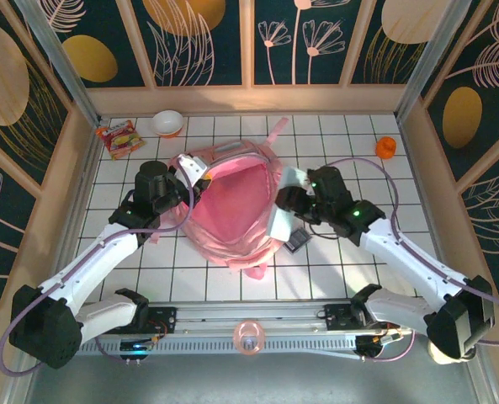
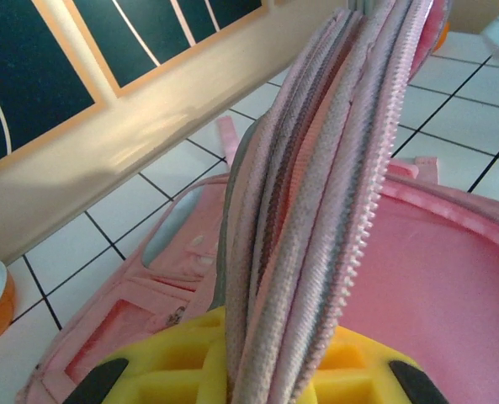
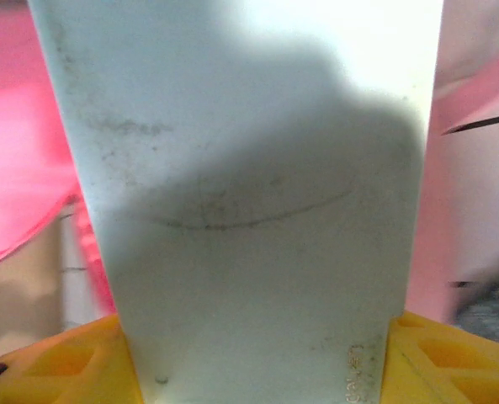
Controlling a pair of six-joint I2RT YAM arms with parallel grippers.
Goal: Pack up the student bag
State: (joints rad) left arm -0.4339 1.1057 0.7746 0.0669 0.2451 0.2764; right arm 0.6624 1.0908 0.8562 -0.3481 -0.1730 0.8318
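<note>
Worktop (image 1: 350,261): white tiles with dark grid lines, walled on three sides.
Student bag (image 1: 232,210): pink, lying mid-worktop between the two arms, main compartment gaping open.
White flat box (image 1: 280,223): tilted at the bag's right rim, plain and scuffed.
Left end effector (image 1: 188,178): clenched on the bag's left zipper rim, the folded fabric pinched between its yellow fingers (image 2: 156,370).
Right end effector (image 1: 289,209): grasping the white flat box.
Snack packet (image 1: 119,138): far left corner, lying flat.
Bowl (image 1: 168,123): just beside the packet, by the back wall.
Pink ring (image 1: 249,335): on the front rail.
Dark object (image 1: 297,242): just right of the bag; too small to identify.
Orange object (image 1: 386,148): far right, well apart from the bag.
</note>
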